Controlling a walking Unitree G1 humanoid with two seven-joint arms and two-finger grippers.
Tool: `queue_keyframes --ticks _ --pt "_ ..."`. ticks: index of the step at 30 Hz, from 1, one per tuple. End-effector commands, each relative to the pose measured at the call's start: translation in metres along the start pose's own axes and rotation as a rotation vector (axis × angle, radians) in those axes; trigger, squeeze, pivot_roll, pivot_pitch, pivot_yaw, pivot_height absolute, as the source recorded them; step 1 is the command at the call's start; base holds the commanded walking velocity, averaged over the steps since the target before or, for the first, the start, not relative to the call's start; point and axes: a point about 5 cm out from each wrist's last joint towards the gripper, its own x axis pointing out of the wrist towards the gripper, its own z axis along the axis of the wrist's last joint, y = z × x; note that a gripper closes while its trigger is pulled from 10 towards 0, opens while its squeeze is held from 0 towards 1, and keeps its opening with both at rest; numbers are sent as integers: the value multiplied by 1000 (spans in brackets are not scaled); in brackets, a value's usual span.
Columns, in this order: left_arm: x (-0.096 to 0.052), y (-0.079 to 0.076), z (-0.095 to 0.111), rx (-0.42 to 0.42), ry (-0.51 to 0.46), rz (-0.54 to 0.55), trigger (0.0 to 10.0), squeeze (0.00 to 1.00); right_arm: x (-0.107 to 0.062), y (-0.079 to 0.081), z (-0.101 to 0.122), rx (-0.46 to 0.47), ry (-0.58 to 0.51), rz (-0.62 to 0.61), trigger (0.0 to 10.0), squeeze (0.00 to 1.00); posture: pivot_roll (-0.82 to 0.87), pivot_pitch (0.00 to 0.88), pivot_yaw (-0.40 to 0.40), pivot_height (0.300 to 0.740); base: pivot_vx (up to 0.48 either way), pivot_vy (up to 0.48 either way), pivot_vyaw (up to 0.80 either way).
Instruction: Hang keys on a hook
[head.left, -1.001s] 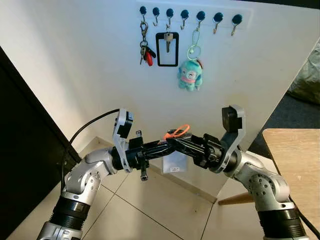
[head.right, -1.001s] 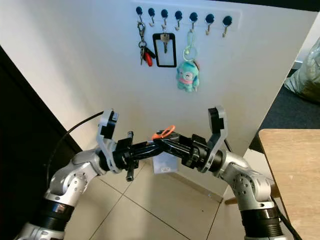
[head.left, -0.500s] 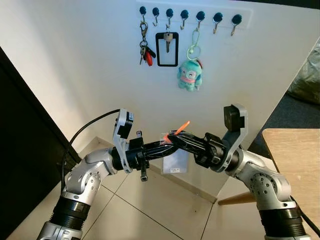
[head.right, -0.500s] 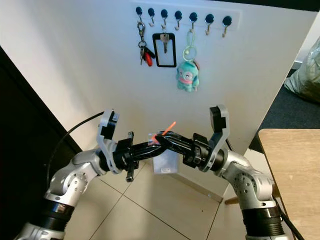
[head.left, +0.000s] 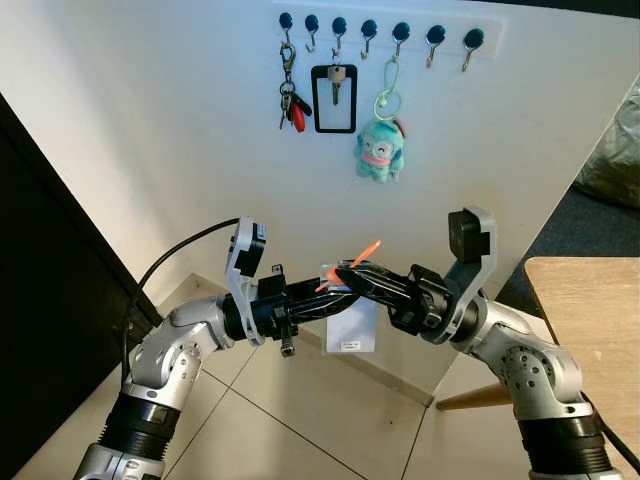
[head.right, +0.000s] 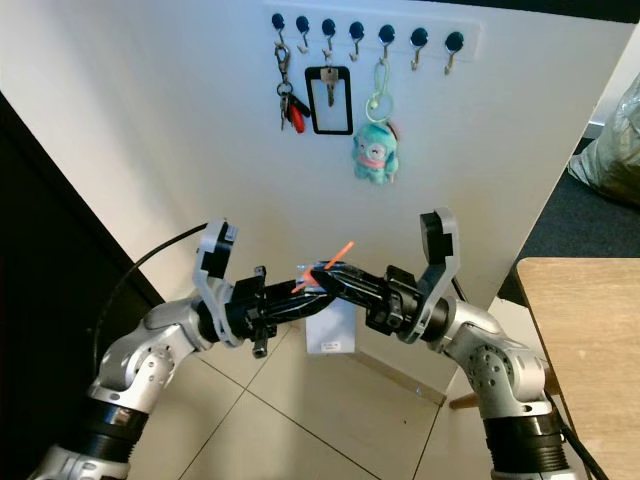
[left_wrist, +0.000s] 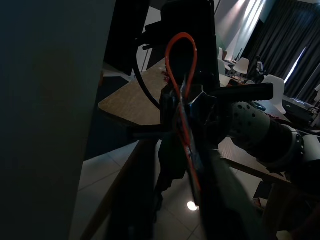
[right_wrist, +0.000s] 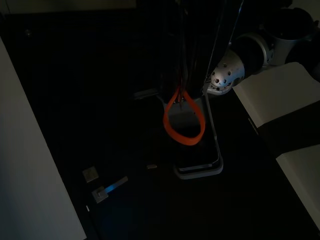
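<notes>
Since a second ago the right gripper has stayed about where it was, and the orange loop that was lying flat-ish on top of the fingers now sticks up at an angle. The two grippers meet fingertip to fingertip, well below the hook rail on the white wall.

The loop is pinched between the right gripper's black fingers; in its wrist view it hangs out past the tips as a clean orange ring. The left wrist view has the same loop running up right along that gripper's fingers, and honestly I can't tell whether the left jaws are pressing on it or just sitting next to it. A small white tag dangles straight below where the grippers meet.

Up on the rail: a key bunch with a red fob on the far left hook, a black framed key holder a bit along from it, then a teal plush keychain toward the middle. A wooden table sits off below the rail's right end.
</notes>
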Motion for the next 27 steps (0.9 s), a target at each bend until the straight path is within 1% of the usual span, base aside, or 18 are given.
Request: queue_keyframes --ticks 1,10,17,18,19,23,26,27 --pt "-1 2 0 0 -14 15 10000 1000 3 3 -2 2 14 10 0 0 -136 49 78 740 0 0 0" --pt "-3 2 -1 6 -7 34 10000 1000 1 2 -2 -2 13 -10 0 0 -135 52 80 740 0 0 0" --pt "-4 6 -3 6 6 71 10000 1000 1 1 -2 -2 11 -11 0 0 -133 52 82 740 0 0 0" --pt "-6 7 -5 7 22 81 10000 749 1 1 -2 -3 11 -14 0 0 -133 52 82 740 0 0 0" --pt "-7 8 -7 6 29 86 10000 0 1 1 -2 -4 10 -15 0 0 -133 52 82 740 0 0 0" --pt "-10 10 -11 2 47 103 10000 0 0 0 -2 -8 12 -22 0 0 -133 52 82 740 0 0 0" --pt "-18 16 -19 -4 78 164 10000 0 -3 -4 -1 -28 24 -56 0 0 -133 52 82 740 0 0 0" --pt "-18 16 -19 -4 78 164 10000 0 -3 -4 -1 -28 24 -56 0 0 -133 52 82 740 0 0 0"
